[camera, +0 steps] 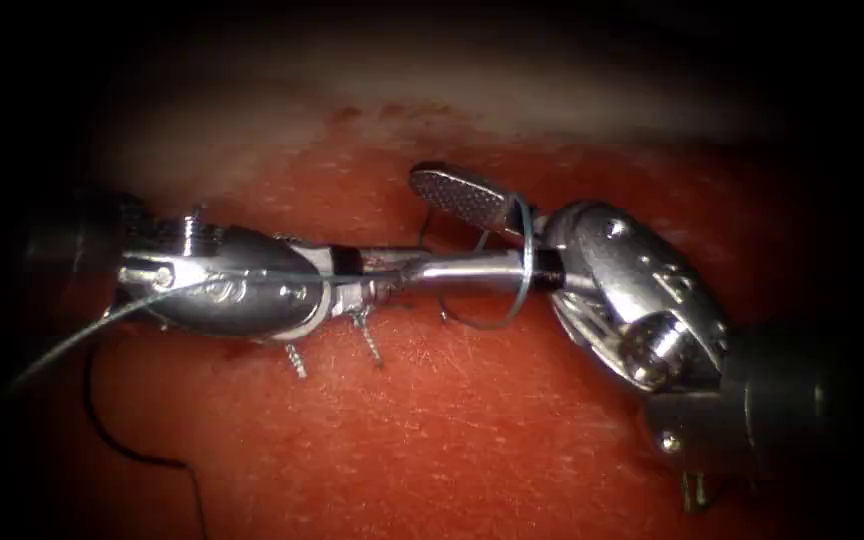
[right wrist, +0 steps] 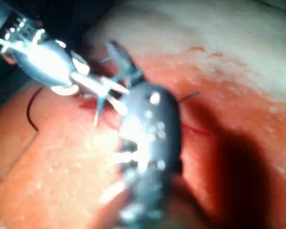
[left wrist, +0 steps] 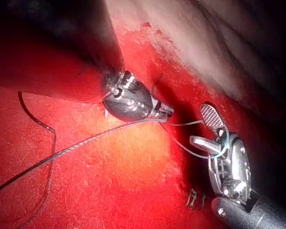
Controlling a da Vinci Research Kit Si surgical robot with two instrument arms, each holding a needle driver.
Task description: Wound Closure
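My left tool (camera: 392,273) comes in from the left and lies low over the tissue (camera: 472,440), jaws shut on the pale thread (camera: 72,345). That thread trails back over the tool's body and off to the lower left. My right tool (camera: 420,225) reaches in from the right with its jaws open, the upper one raised and showing its ridged face, the lower one level with its tip at the left tool's jaws. A loop of thread (camera: 522,262) circles both right jaws near their hinge. In the left wrist view the thread (left wrist: 86,141) runs from the left tool (left wrist: 168,112) to the right tool (left wrist: 204,129).
Two finished stitches with short cut ends (camera: 297,360) (camera: 372,345) stand just below the left tool. A dark strand of thread (camera: 112,440) curls over the tissue at the lower left. Red fluid (camera: 352,115) spots the paler tissue at the back.
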